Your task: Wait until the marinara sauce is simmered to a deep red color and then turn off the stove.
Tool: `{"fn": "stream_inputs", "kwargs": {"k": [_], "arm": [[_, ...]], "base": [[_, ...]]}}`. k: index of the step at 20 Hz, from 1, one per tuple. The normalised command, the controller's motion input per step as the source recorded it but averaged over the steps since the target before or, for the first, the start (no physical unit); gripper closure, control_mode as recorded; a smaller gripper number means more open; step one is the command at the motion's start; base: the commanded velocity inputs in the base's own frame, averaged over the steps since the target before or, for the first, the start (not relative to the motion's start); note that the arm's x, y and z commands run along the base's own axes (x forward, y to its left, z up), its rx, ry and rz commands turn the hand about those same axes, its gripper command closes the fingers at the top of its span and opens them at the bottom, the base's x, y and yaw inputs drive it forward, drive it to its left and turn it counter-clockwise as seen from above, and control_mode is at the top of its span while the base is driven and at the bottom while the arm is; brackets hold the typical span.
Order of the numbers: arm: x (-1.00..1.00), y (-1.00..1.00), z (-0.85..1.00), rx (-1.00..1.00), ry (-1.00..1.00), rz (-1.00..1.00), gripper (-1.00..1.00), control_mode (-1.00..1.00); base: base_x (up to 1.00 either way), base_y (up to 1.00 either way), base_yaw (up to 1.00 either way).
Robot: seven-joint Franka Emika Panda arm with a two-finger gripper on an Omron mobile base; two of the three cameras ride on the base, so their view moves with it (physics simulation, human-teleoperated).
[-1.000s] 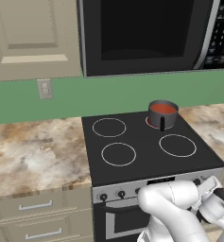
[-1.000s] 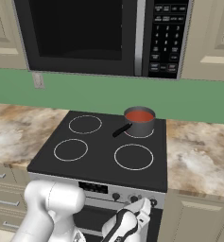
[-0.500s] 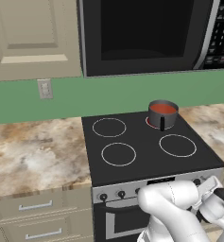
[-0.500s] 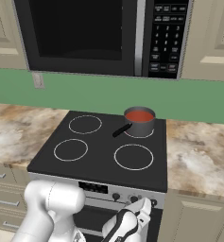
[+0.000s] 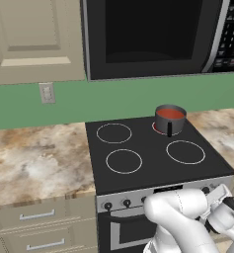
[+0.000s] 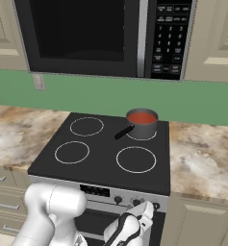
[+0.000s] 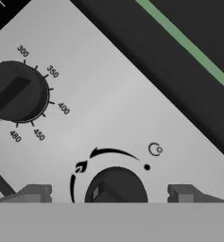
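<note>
The marinara sauce (image 5: pixel 171 114) (image 6: pixel 142 117) shows as a red surface inside a small dark grey saucepan (image 5: pixel 170 121) (image 6: pixel 143 125) on the back right burner of the stove (image 5: pixel 148 160) (image 6: pixel 101 166). My gripper (image 5: pixel 216 195) (image 6: pixel 146 210) (image 7: pixel 108 194) is low at the stove's silver front panel, near its right end. In the hand view a black knob (image 7: pixel 116 186) sits between my fingertips (image 7: pixel 35 193), with a gap on each side. The gripper is open and holds nothing.
A second, larger black knob (image 7: pixel 14 92) ringed with temperature numbers lies up and left on the panel. A black microwave (image 5: pixel 153 37) (image 6: pixel 101 36) hangs above the stove. Marble counters (image 5: pixel 34 158) (image 6: pixel 202 153) flank it, with drawers (image 5: pixel 37 215) below.
</note>
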Motion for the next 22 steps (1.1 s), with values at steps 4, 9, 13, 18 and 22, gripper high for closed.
{"fn": "stream_inputs", "kwargs": {"k": [4,9,13,18,22], "arm": [[0.00,-0.03,-0.03,0.00,0.00,0.00,-1.00,-1.00],[0.00,0.00,-0.01,0.00,0.00,0.00,-1.00,-1.00],[0.03,0.00,0.00,0.00,0.00,0.00,-1.00,-1.00],[0.00,0.00,0.00,0.00,0.00,0.00,-1.00,-1.00],[0.00,0.00,0.00,0.00,0.00,0.00,-1.00,-1.00]], "base": [[0.00,0.00,0.00],[0.00,0.00,0.00],[0.00,0.00,0.00],[0.00,0.00,0.00],[0.00,0.00,0.00]]}}
